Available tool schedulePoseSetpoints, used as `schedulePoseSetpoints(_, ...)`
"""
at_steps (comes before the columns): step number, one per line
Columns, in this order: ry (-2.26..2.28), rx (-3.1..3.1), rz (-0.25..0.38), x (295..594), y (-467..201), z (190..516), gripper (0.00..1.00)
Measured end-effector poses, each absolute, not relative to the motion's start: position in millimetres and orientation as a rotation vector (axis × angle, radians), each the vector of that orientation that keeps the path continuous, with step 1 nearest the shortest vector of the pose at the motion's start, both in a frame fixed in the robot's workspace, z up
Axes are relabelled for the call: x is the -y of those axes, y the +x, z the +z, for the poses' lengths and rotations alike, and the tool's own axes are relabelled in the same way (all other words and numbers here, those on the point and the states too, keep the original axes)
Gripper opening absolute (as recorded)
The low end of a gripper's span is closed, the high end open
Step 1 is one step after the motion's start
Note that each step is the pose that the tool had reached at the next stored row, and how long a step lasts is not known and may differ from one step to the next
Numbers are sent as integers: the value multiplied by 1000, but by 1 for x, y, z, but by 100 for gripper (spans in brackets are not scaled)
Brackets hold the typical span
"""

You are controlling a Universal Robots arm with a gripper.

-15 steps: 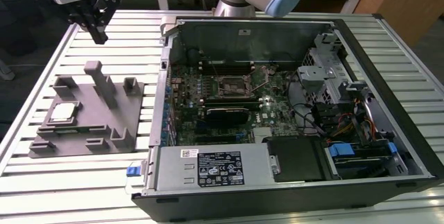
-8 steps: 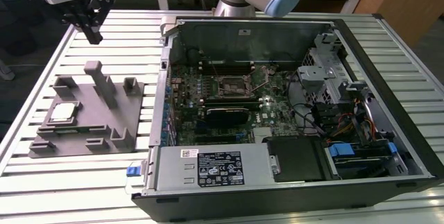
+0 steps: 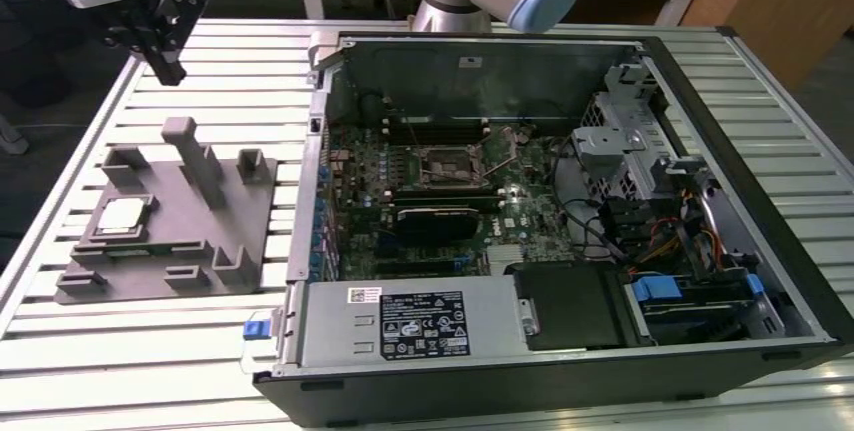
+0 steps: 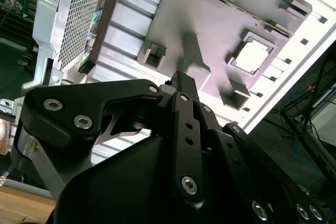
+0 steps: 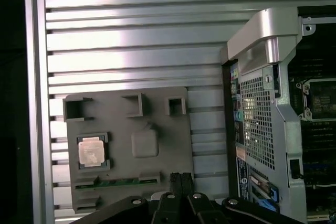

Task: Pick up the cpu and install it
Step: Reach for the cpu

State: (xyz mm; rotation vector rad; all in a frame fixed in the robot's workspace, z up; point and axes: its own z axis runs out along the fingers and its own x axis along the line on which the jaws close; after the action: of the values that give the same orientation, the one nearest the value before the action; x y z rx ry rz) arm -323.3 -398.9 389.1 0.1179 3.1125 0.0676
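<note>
My gripper (image 3: 166, 66) hung high, fingers closed on nothing. The cpu (image 3: 120, 216) lay flat in its tray (image 3: 187, 246) pocket, well apart from me. I judged a good grasp meant centring squarely above it and pinching opposite edges.

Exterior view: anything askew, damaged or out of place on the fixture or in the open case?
Nothing stands out. The cpu sits flat and square in its recess on the grey fixture, and the claw hangs above the table, clear of it.
</note>
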Motion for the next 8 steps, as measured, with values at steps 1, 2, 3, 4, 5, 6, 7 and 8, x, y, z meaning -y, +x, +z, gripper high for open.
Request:
schedulePoseSetpoints(1, 118, -3112, 68, 399, -325, 389, 11)
schedulePoseSetpoints(2, 118, -3113, 68, 399, -326, 389, 11)
schedulePoseSetpoints(3, 118, -3113, 68, 399, -327, 389, 11)
schedulePoseSetpoints(4, 118, -3113, 68, 399, -329, 389, 11)
schedulePoseSetpoints(5, 118, -3112, 68, 399, -330, 389, 11)
schedulePoseSetpoints(6, 118, -3112, 68, 399, -331, 389, 11)
schedulePoseSetpoints(7, 118, -3113, 68, 399, -333, 389, 11)
schedulePoseSetpoints(8, 118, -3113, 68, 399, -334, 389, 11)
